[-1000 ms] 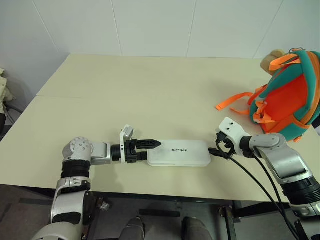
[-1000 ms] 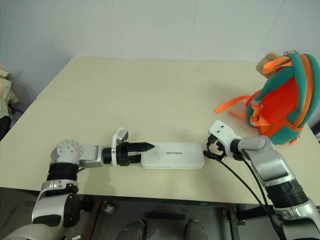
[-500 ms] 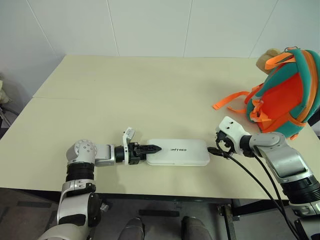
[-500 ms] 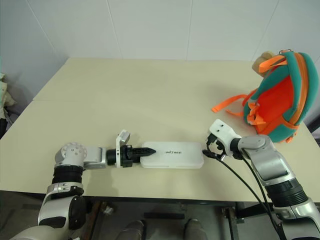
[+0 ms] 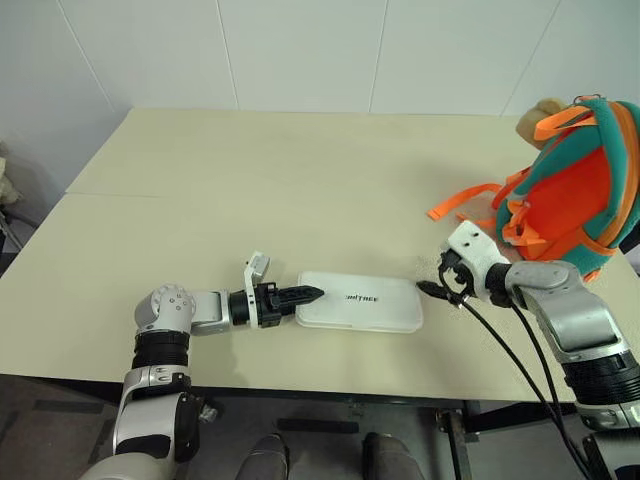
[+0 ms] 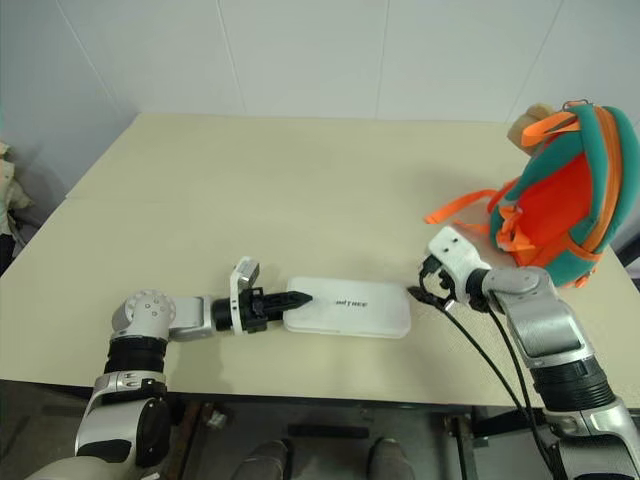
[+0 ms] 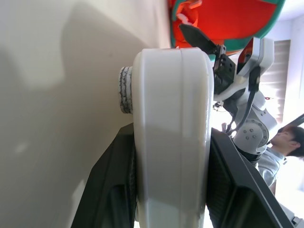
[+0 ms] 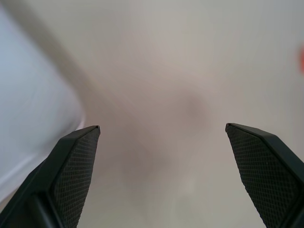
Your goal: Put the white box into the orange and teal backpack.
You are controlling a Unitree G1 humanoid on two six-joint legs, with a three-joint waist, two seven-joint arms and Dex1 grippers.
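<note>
The white box (image 5: 360, 301) is held just off the cream table (image 5: 300, 190), close to its near edge, long side running across in front of me, dark lettering facing up. At the box's left end my left gripper (image 5: 296, 295) reaches in level, and its two black fingers (image 7: 118, 190) pinch that end between them; in the left wrist view the white case fills the gap between the pads, one finger pressed to each broad face. Just off the box's right end, apart from it, my right gripper (image 5: 432, 289) hangs over the table with its fingers (image 8: 76, 171) spread wide and nothing between them, only bare tabletop. Further right of the box and farther back, near the table's right edge, the orange and teal backpack (image 5: 575, 195) stands upright, its orange straps (image 5: 465, 200) trailing onto the table toward the box, and a tan plush head (image 5: 540, 112) showing at its top.
</note>
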